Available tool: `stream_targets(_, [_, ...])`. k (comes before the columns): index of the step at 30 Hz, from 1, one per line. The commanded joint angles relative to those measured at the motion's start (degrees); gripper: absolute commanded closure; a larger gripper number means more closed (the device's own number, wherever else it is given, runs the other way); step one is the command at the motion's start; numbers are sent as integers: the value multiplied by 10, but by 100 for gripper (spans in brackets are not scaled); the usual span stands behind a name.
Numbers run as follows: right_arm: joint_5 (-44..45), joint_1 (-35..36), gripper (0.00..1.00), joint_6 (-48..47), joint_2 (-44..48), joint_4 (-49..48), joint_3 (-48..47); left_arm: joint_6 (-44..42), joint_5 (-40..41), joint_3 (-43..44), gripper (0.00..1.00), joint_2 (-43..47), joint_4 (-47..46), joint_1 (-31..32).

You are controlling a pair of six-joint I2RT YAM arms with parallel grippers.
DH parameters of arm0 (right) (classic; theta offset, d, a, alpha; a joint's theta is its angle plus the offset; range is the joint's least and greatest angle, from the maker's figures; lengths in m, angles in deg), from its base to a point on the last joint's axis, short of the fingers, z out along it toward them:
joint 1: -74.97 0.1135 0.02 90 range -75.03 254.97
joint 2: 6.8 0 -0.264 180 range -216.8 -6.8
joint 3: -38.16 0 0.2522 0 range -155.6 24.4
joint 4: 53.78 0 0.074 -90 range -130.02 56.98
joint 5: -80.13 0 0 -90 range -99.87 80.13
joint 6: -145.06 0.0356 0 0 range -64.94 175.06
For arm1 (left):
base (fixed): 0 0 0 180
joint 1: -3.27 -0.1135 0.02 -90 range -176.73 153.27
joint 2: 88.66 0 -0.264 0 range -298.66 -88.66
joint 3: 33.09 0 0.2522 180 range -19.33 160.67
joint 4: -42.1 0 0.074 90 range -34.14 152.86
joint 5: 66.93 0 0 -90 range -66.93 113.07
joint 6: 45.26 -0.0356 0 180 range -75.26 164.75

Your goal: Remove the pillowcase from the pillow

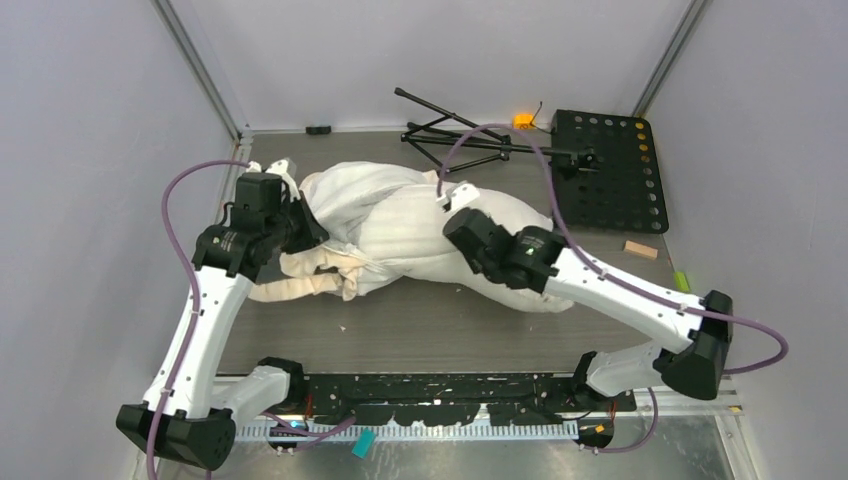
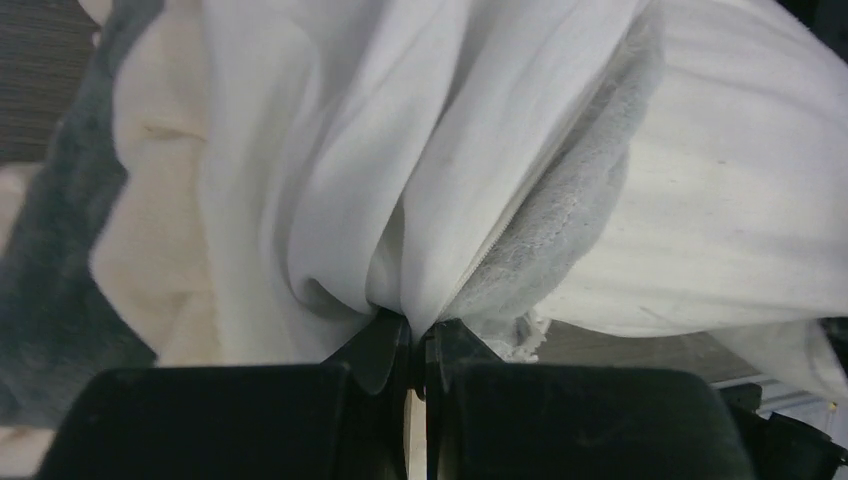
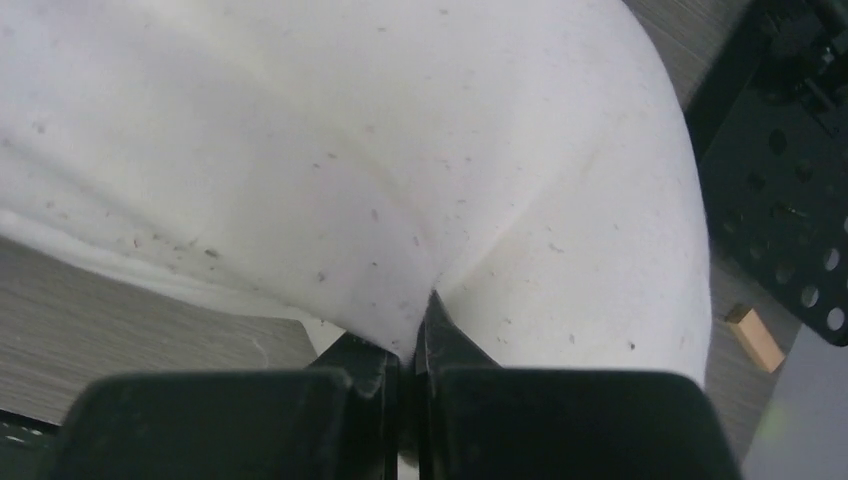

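Note:
The pillowcase lies bunched at the table's middle-left, its white striped inner side up and its cream frill trailing to the front left. The pillow, off-white with faint specks, sticks out of it to the right, partly under my right arm. My left gripper is shut on a fold of the pillowcase beside its zip edge and grey plush. My right gripper is shut on a pinch of the speckled pillow. The jaws of each are closed on fabric.
A folded black tripod lies at the back. A black perforated board sits at the back right and shows in the right wrist view. A small wooden block lies in front of it. An orange object sits by the back wall.

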Motion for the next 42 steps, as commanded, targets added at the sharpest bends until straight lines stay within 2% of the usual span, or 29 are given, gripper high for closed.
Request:
stream_targets(1, [17, -80, 100, 64, 87, 14, -19, -38, 163, -9, 100, 28, 21, -8])
stream_targets(4, [13, -119, 100, 88, 118, 32, -36, -51, 203, -8, 100, 17, 35, -19])
stream_targets(8, [23, -157, 100, 109, 143, 61, -64, -71, 216, 6, 100, -1, 37, -50])
stream_targets(11, [12, -169, 100, 113, 142, 73, -90, -83, 246, 49, 100, -19, 32, -53])
stream_targets(13, [-21, -170, 100, 112, 130, 75, -116, -85, 196, 93, 100, -33, 26, -53])
stream_targets(17, [-118, -174, 100, 110, 60, 101, -191, -48, -15, 151, 98, -65, 1, -52])
stream_targets(18, [-135, -175, 100, 110, 43, 102, -206, -34, -63, 158, 95, -72, -7, -51])
stream_targets(20, [-164, -180, 100, 113, 16, 100, -228, -16, -131, 171, 76, -83, -17, -50])
stream_targets(23, [-198, -198, 100, 117, -10, 92, -249, -8, -160, 190, 35, -83, -1, -49])
stream_targets(25, [-204, -209, 100, 117, -21, 91, -257, -1, -142, 202, 17, -68, 19, -49])
stream_targets(27, [-208, -218, 100, 116, -30, 90, -258, 16, -104, 214, 8, -46, 41, -50])
stream_targets(31, [-214, -233, 100, 117, -32, 77, -243, 88, 26, 211, 2, 22, 71, -50])
stream_targets(34, [-218, -241, 100, 120, -27, 65, -227, 154, 133, 182, 2, 84, 90, -49])
stream_targets(38, [-222, -247, 100, 120, -27, 59, -220, 254, 227, 162, 3, 120, 149, -49])
stream_targets(42, [-226, -250, 100, 119, -28, 54, -216, 328, 274, 165, 0, 112, 243, -50])
